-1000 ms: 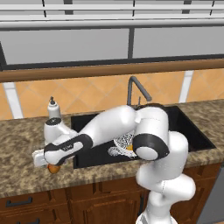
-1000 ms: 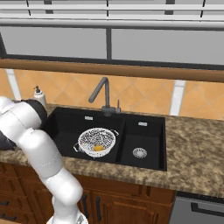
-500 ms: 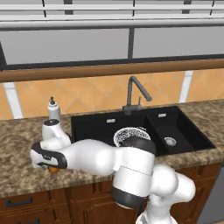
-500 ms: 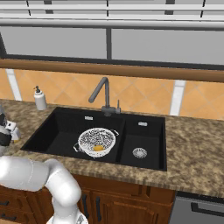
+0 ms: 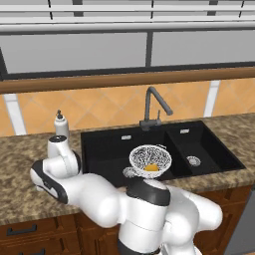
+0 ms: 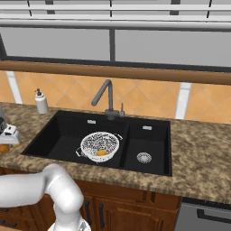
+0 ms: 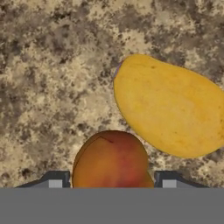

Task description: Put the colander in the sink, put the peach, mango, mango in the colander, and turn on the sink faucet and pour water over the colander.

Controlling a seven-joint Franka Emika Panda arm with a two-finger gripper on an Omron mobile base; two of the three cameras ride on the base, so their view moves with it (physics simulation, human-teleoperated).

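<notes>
On the granite counter [image 7: 52, 78] left of the sink [image 6: 67, 131], the gripper [image 7: 112, 183] sits low over the peach [image 7: 111, 159], one dark fingertip on each side of the fruit. The fingertips look close against the peach's flanks, but contact is hidden at the bottom edge of the hand view, so whether the jaws have clamped it cannot be told. A yellow mango [image 7: 173, 111] lies just beside the peach on the counter, apart from the fingers.

In the right base view the gripper [image 6: 6, 135] is at the far left edge, with a bit of orange fruit below it.

The white mesh colander [image 6: 99, 145] already stands in the sink's left basin, so that step looks done. One yellow-orange fruit, judged to be the other mango [image 6: 102, 152], lies inside it. The sink faucet [image 6: 106, 97] stands behind the basins, spout angled toward the left one; no water stream is visible. A white soap dispenser [image 6: 41, 101] stands at the back left.

Judged left: peach and second mango into the colander, then faucet on.
</notes>
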